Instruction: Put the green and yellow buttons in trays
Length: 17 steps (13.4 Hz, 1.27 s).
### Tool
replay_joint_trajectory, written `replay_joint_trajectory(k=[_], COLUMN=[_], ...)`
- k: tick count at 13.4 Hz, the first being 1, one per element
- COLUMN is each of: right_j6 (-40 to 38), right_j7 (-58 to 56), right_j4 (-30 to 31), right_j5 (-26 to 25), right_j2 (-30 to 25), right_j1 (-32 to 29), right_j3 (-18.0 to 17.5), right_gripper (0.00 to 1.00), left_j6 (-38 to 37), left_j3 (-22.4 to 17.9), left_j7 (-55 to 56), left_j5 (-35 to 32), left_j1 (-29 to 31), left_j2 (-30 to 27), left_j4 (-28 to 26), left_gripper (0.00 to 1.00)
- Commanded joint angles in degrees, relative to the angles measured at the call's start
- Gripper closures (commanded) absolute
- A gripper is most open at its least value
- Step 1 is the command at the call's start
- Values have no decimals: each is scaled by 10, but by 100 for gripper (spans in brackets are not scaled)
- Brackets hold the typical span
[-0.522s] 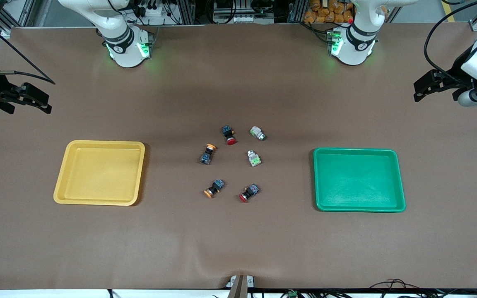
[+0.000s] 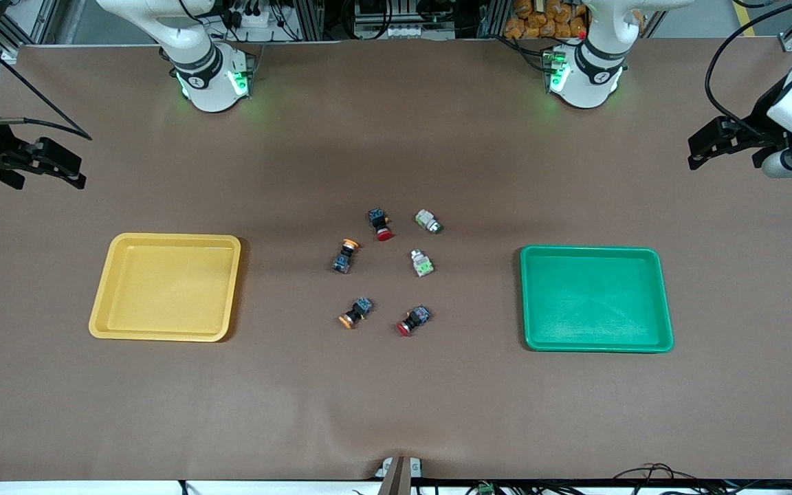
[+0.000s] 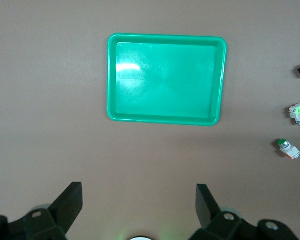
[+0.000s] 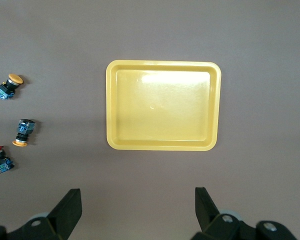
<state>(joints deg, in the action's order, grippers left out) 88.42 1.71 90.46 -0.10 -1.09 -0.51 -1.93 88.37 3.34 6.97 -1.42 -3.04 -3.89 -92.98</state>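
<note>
**Six buttons at mid-table, both trays bare, both grippers wide open and holding nothing**

Nearest the front camera in the cluster lie a yellow-capped button and, beside it toward the left arm's end, a red-capped button. Farther from the camera sit a second yellow-capped button and a green-and-white button. Farthest in the group are another red-capped button and a second green button. All six rest on the brown table, apart from one another.

The yellow tray lies toward the right arm's end of the table, the green tray toward the left arm's end; each is well apart from the buttons and has nothing in it.

The right gripper hangs over the table edge at its own end, above the yellow tray's side, jaws spread wide and empty. The left gripper hangs likewise over its end, spread wide, gripping nothing.
</note>
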Motion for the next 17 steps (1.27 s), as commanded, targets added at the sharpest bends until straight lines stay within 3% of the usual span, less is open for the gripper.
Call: replay_joint_trajectory(k=[1,10,17], right_j6=[-1,-1,-1], right_j7=[-3,-3,-2], right_j4=[10,9,9], right_j5=[-5,-5,-5], right_j2=[-12,-11,-11], right_j1=[-6,-6,-7], right_j3=[-4,-4,-4], right_gripper=[0,0,0], left_j6=[-4,-11,87], left_j3=[0,15,105], left_j7=[-9,9,120], left_j5=[10,16,16], left_j1=[-2,-17,-21], left_j2=[18,20,22], left_j4=[26,1,-94], left_gripper=[0,0,0])
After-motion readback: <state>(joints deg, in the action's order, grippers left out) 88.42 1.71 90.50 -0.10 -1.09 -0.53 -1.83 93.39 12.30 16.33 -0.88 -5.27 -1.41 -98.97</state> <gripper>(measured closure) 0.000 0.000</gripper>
